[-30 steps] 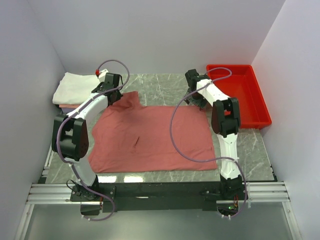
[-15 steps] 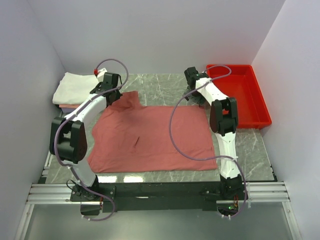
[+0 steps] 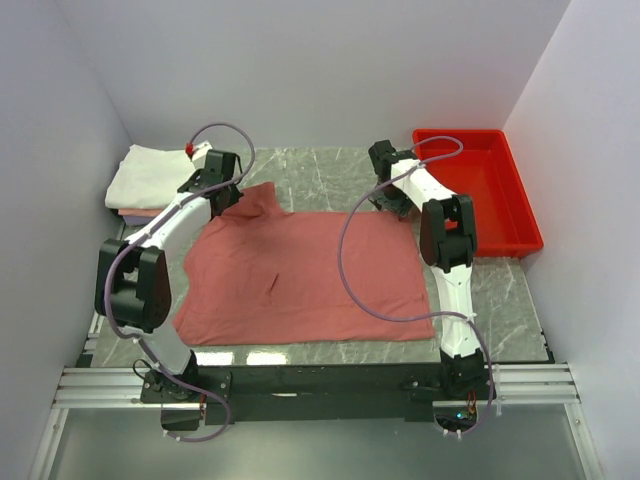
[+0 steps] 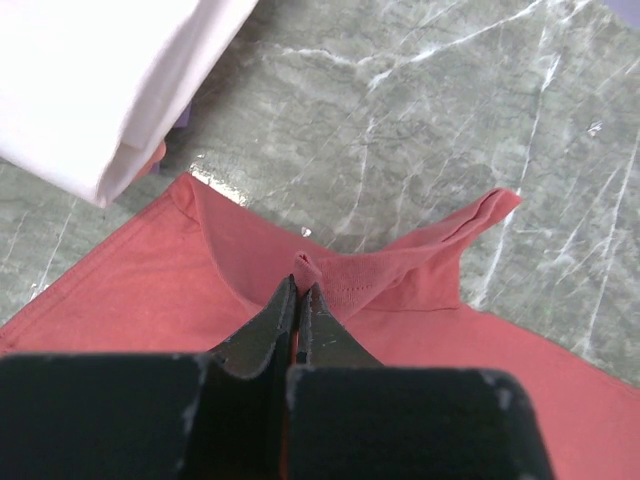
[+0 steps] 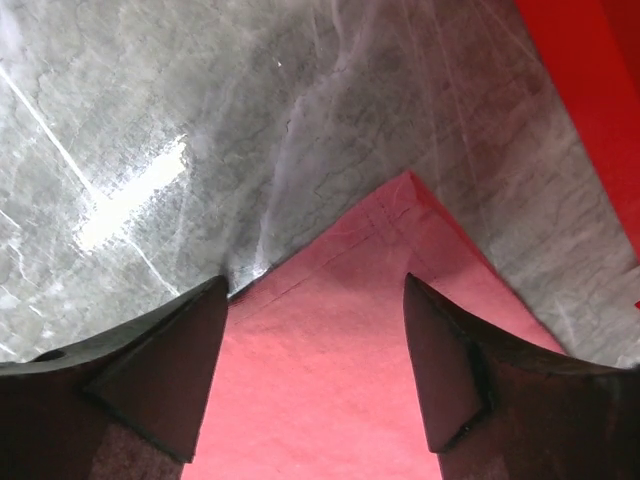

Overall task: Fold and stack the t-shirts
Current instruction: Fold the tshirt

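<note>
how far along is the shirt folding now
Done: a folded white stack sits at the far left. In hand: the salmon shirt lies flat; the left gripper pinches its sleeve, the right gripper hangs open over its far corner. Left: folding it and stacking it.

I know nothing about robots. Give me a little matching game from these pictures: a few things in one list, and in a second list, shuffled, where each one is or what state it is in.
Things
1. left claw
2. right claw
3. red tray
4. folded white t-shirts

Places or states
A. at the far left corner of the table
B. open, over a corner of the salmon-red t-shirt
C. at the far right side of the table
D. shut, pinching the salmon-red t-shirt at its sleeve

Pairs: 1-D, 2-B, 3-C, 4-A
</note>
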{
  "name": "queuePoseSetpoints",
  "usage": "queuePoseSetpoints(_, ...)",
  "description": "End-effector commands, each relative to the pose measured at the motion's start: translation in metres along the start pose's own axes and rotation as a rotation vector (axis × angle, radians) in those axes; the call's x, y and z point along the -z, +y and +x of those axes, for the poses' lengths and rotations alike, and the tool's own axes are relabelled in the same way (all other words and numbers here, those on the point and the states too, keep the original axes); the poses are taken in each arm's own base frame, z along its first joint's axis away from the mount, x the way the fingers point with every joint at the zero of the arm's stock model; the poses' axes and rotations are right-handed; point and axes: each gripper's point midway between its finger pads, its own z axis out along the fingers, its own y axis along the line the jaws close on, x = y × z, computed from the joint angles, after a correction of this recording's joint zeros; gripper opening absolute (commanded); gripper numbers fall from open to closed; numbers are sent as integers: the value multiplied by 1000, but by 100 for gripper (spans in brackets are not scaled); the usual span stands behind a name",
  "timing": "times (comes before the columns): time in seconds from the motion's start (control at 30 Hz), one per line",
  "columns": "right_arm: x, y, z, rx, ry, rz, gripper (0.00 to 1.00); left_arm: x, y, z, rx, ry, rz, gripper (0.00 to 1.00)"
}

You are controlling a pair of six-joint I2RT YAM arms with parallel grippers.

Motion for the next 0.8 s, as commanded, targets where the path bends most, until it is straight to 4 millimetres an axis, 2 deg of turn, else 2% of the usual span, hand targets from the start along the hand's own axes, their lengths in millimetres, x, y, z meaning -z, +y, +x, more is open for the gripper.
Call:
queuePoseSetpoints(0.0, 4, -19, 5, 7, 17, 58, 73, 20, -12, -23, 44, -66, 60, 0)
queuePoseSetpoints(0.07, 5, -18, 4, 2, 8, 46, 65, 20, -12, -22, 42, -63, 62, 0)
queuePoseSetpoints(0.13, 5, -19, 6, 1, 8, 48, 63, 22, -12, -23, 45, -65, 63, 0)
queuePoseSetpoints(0.17, 5, -19, 6, 2, 7, 47, 58, 22, -11, -22, 45, -66, 62, 0)
queuePoseSetpoints(0.23, 5, -19, 3, 2, 1, 47, 55, 23, -11, -22, 47, -67, 65, 0)
queuePoseSetpoints(0.27, 5, -16, 2, 1, -3, 39, 48, 22, -10, -21, 45, -64, 65, 0)
queuePoseSetpoints(0.33, 4, -13, -1, 6, -12, 34, 43, 22, -9, -20, 43, -62, 61, 0)
queuePoseSetpoints(0.37, 4, -12, -3, 5, -16, 38, 38, 22, -9, -19, 42, -60, 60, 0)
queuePoseSetpoints(0.53, 12, -4, -18, 14, -52, 16, 33, 24, -9, -18, 41, -60, 68, 0)
queuePoseSetpoints(0.63, 14, -3, -21, 13, -64, 1, 20, 26, -8, -19, 45, -66, 70, 0)
queuePoseSetpoints(0.7, 13, 0, -18, 30, -68, -15, 6, 27, -8, -19, 47, -64, 74, 0)
queuePoseSetpoints(0.77, 17, 1, -18, 33, -73, -36, 0, 28, -6, -16, 46, -58, 75, 0)
